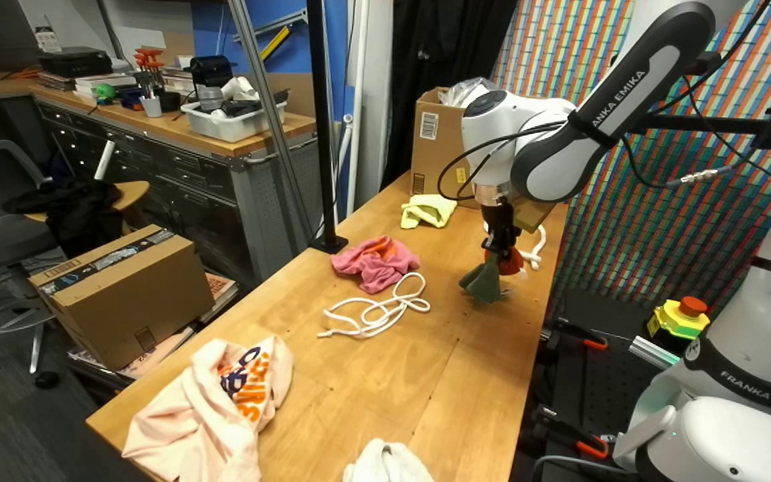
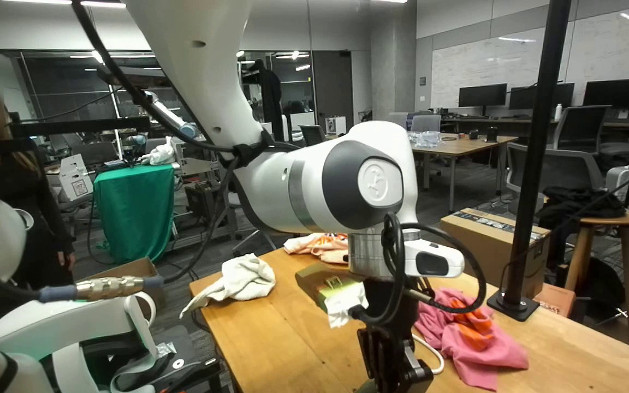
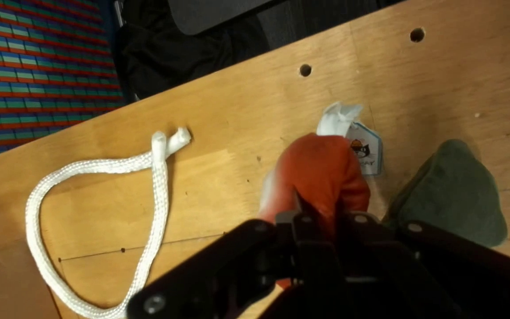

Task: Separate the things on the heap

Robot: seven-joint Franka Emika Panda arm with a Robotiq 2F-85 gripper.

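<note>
My gripper (image 1: 502, 253) is shut on a soft red-orange thing (image 3: 321, 164) with a white tag, close above the table; I cannot tell if it touches. A dark green piece (image 1: 484, 284) hangs beside it, also in the wrist view (image 3: 454, 199); whether both are one item is unclear. Spread over the table are a pink cloth with orange (image 1: 379, 264), a yellow cloth (image 1: 429, 210), a white rope (image 1: 365, 332), a peach shirt (image 1: 201, 408) and a white cloth (image 1: 389, 463). A second white rope (image 3: 160, 195) lies behind the gripper, near the table's edge.
A tall cardboard box (image 1: 436, 147) stands at one end of the wooden table (image 1: 385, 388). A black post (image 1: 322, 120) rises from the table edge beside the pink cloth. Another box (image 1: 131, 294) is beside the table on a lower stack.
</note>
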